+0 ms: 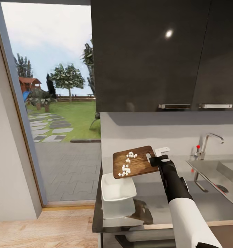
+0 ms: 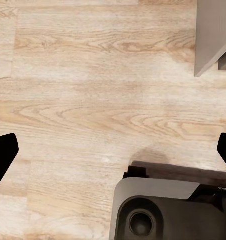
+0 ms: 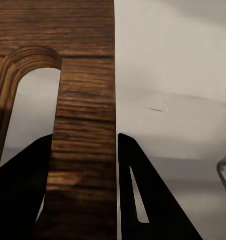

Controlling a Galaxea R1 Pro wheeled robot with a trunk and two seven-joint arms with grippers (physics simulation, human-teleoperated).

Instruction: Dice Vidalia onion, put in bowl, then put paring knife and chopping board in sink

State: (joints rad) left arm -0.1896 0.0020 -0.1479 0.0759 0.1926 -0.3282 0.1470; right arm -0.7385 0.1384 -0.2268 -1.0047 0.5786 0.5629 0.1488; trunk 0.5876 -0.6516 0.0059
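My right gripper (image 1: 153,159) is shut on the handle end of the chopping board (image 1: 144,164) and holds it in the air, a little tilted, over the far side of the bowl (image 1: 118,188). Several cubes of diced onion (image 1: 125,169) lie on the board. The white bowl stands on the grey countertop (image 1: 154,201). In the right wrist view the gripper (image 3: 85,165) clamps the wooden strip of the chopping board (image 3: 87,100) beside its slot. The sink (image 1: 216,172) lies to the right. My left gripper (image 2: 113,155) hangs open over the floor. The paring knife is out of view.
A chrome tap (image 1: 208,140) with a red knob (image 1: 198,146) stands behind the sink. Dark wall cabinets (image 1: 150,55) hang above the counter. An open doorway (image 1: 57,103) to a garden is at the left. Below my left gripper are wooden floor (image 2: 92,90) and the robot's base (image 2: 163,210).
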